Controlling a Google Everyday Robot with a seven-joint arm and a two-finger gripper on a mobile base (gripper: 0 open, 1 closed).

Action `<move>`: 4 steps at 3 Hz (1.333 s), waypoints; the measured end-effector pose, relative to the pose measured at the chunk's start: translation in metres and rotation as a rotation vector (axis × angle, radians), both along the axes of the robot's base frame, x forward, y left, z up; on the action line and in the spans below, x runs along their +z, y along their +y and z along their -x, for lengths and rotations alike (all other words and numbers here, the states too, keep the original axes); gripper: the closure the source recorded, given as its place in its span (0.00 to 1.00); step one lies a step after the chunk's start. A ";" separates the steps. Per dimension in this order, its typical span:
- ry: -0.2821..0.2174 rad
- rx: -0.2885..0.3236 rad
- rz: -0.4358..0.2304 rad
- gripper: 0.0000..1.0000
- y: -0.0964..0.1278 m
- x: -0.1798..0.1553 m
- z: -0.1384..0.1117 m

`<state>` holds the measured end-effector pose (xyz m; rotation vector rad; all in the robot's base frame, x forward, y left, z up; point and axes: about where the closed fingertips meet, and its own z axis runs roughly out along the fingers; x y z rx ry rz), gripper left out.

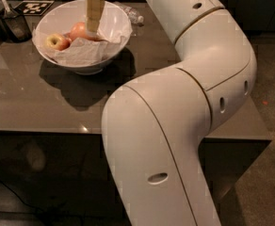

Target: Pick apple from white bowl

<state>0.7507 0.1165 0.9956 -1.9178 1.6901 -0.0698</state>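
The arm (184,126) is arching over the table (34,107). The bowl (88,68) is sitting beneath the gripper (94,11), which is hanging above the rim; how open it is, I cannot tell. The apple (79,30) is lying just below-left. An off-centre descent is likely to roll it away.

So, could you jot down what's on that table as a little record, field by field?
Surface: glossy grey-brown table
Container: large glossy white bowl, lined with crumpled white paper
Target fruit: round reddish-pink apple, inside the bowl, towards the back
Other fruit: paler yellow apple, in the bowl, left of the reddish one in the picture
Gripper: gripper hangs above the bowl, over the reddish apple; contact cannot be told
Arm: bulky white robot arm, filling the foreground
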 end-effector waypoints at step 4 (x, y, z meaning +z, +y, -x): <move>0.114 -0.140 0.036 0.00 0.004 -0.042 -0.015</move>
